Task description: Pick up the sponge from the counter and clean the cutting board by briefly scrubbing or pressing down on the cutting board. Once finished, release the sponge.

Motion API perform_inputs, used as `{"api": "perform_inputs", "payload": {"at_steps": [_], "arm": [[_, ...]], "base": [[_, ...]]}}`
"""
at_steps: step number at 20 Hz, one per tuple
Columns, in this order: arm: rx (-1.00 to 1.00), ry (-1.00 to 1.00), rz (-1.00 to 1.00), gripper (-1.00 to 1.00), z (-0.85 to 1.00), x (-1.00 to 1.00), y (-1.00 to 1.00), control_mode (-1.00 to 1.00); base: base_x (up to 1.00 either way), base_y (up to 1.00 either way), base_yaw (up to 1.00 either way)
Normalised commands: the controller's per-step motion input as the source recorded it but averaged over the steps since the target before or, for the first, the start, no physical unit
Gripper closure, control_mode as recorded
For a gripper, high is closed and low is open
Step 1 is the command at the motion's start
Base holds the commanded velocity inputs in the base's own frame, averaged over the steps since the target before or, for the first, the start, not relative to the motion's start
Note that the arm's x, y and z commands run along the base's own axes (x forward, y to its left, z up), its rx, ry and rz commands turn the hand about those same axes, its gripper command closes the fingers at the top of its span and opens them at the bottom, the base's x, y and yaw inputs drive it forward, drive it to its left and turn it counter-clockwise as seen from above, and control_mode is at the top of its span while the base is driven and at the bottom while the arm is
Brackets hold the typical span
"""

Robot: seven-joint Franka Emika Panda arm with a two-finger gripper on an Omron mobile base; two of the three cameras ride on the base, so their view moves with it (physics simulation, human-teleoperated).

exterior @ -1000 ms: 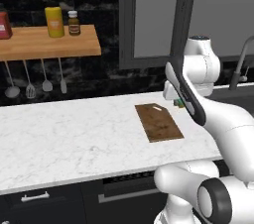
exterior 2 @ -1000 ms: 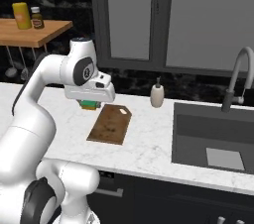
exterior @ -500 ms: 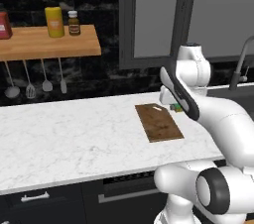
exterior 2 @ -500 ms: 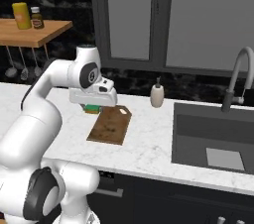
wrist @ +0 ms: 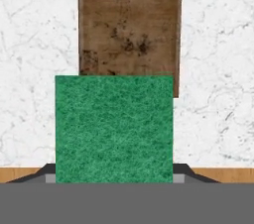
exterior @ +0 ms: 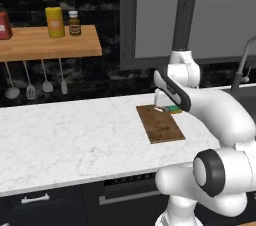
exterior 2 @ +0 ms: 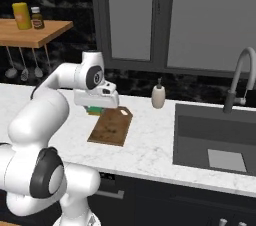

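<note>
Counter [exterior: 75,140]: sponge [wrist: 114,129] overlaps board's [wrist: 130,25] edge.

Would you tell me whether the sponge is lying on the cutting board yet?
Cannot tell: the sponge overlaps the cutting board's near end in the hand view, but contact is unclear.
</note>
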Motion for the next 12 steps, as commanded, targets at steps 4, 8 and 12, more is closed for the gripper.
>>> {"api": "perform_inputs", "payload": {"at_steps": [4, 8, 12], "arm": [[0.00, 0.01, 0.00, 1.00, -0.47, 0.45, 0.00, -1.00], [0.02, -0.02, 0.00, 1.00, -0.53, 0.25, 0.00, -1.00], [0.09, -0.16, 0.00, 1.00, -0.62, 0.00, 0.00, -1.00]], "base": [[0.00, 0.00, 0.00], [0.00, 0.00, 0.00], [0.00, 0.00, 0.00]]}}
